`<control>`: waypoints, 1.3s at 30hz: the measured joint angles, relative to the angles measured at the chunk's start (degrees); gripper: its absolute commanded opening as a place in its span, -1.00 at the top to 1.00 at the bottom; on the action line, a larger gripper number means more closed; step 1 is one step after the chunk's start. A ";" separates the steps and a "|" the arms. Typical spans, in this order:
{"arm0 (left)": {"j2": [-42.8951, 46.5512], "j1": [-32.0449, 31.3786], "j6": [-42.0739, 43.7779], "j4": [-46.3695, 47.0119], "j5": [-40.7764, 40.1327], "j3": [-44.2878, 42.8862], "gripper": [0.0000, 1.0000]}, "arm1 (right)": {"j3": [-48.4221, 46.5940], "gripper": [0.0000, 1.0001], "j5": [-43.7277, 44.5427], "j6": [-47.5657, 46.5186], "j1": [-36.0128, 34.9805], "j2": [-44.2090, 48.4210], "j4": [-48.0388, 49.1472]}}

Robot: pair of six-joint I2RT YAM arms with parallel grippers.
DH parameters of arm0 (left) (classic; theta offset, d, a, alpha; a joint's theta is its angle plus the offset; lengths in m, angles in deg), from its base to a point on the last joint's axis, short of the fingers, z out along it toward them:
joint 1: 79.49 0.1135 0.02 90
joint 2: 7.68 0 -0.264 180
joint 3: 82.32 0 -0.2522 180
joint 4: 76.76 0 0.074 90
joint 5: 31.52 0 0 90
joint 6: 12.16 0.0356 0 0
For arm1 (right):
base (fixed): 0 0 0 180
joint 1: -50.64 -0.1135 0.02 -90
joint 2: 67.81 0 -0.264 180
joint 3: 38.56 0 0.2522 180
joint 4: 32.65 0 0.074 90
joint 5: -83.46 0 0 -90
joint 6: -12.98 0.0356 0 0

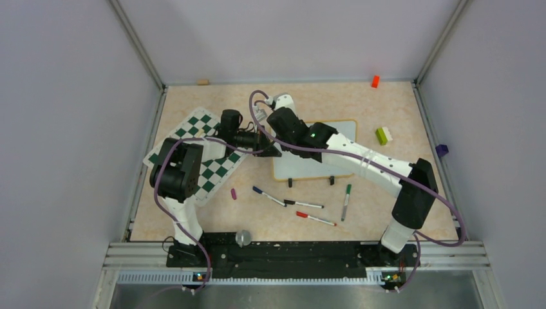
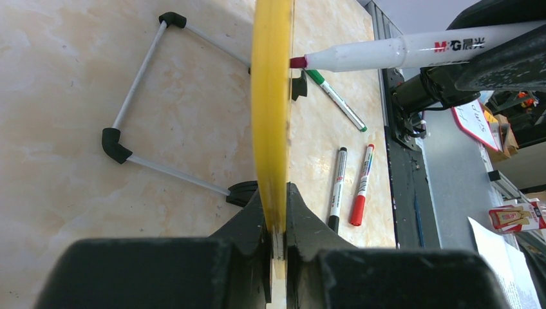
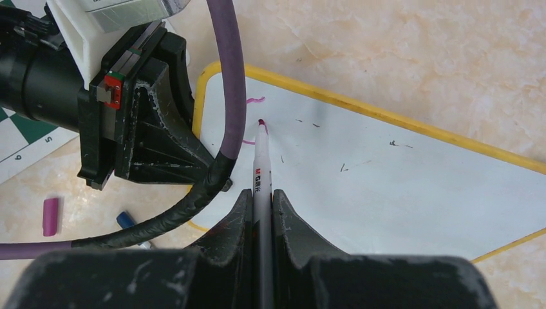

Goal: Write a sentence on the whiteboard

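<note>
Tom: Marbled beige desk, whiteboard mid-frame, just right of the chess mat.

Jay: Yep, left pincer clamped on its yellow edge. Right pincer squeezes a marker, tip beside a few purple strokes.

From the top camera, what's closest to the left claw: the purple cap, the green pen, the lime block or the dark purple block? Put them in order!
1. Purple cap, near-left of the left claw.
2. Green pen, near side, to the right.
3. Lime block, out to the right.
4. Dark purple block, by the right wall.
</note>
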 measured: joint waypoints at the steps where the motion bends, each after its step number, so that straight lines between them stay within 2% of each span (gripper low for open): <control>1: 0.00 0.00 0.00 -0.02 0.02 0.00 1.00 | 0.00 1.00 0.00 -0.02 0.00 -0.02 0.02; 39: 0.00 0.00 -0.04 -0.09 -0.17 0.00 1.00 | 1.46 1.00 2.56 1.81 -0.02 0.74 -0.09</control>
